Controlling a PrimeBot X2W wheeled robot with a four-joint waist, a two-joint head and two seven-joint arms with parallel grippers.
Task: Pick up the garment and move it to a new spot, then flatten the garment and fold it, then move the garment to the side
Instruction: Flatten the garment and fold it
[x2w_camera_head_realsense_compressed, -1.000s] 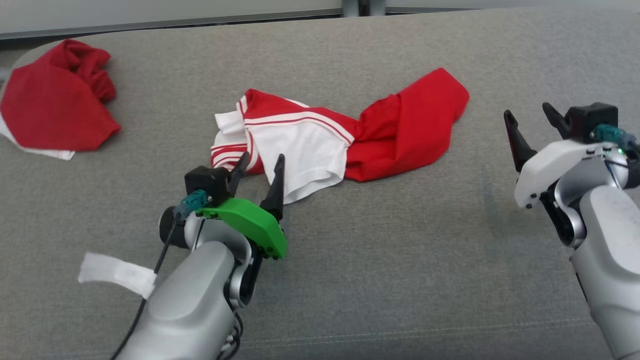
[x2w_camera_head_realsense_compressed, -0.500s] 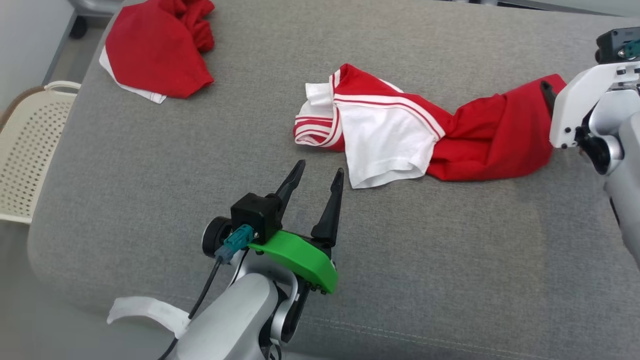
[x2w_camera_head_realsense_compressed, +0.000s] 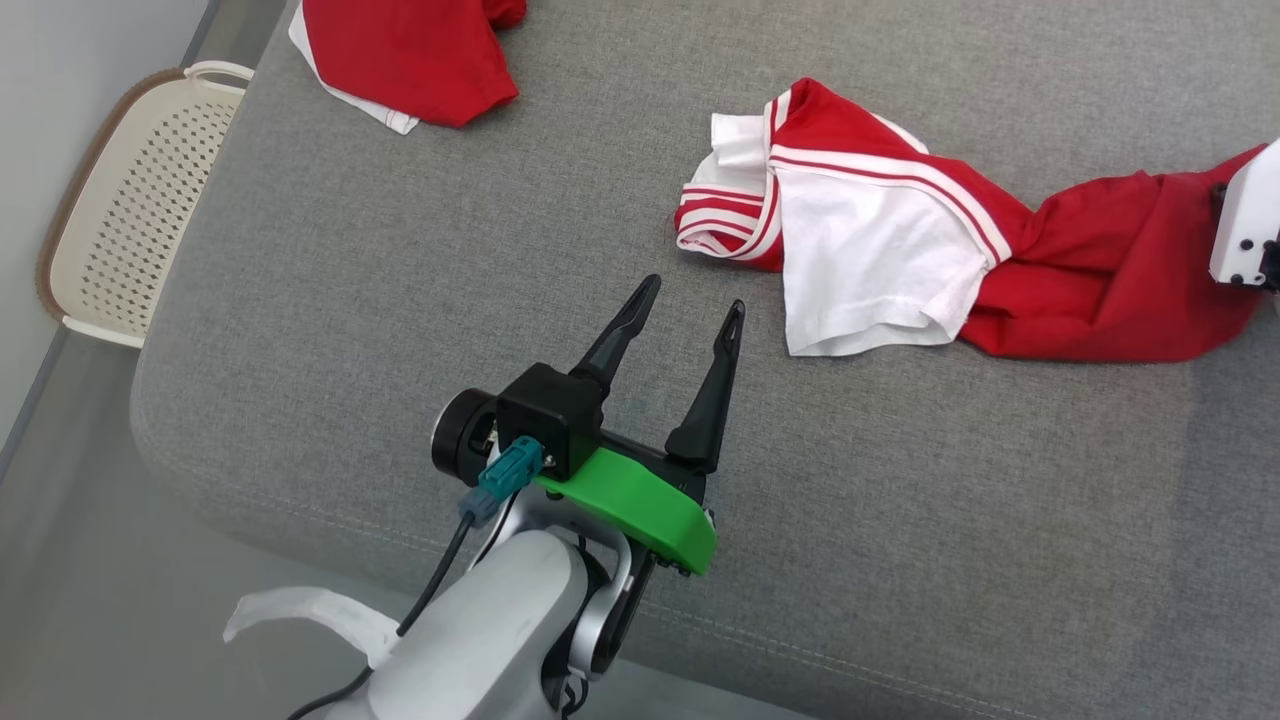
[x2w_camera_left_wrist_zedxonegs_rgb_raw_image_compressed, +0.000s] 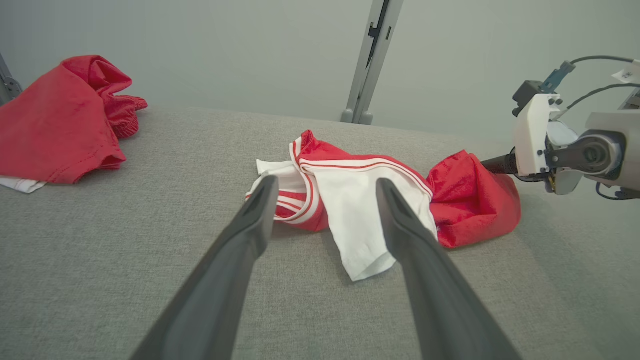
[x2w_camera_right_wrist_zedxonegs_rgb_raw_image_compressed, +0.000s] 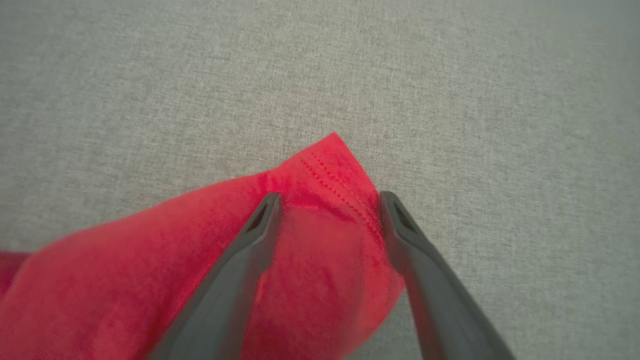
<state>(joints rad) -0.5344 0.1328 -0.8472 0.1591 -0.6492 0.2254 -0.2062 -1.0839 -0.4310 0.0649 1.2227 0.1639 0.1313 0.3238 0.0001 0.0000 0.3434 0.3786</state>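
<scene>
The pick-up is judged to be not yet done. The garment is seen crumpled on the grey cushion, at two o'clock from the left gripper, whose fingers are spread and empty. On the right gripper the fingers are spread astride the red corner, and closing there is called for next.

The left hand points forward from its silver forearm and green wrist cover (a cable plugs in beside it), dark fingers spread wide, while the right hand, behind a white wrist cover, also stands with fingers parted.
</scene>
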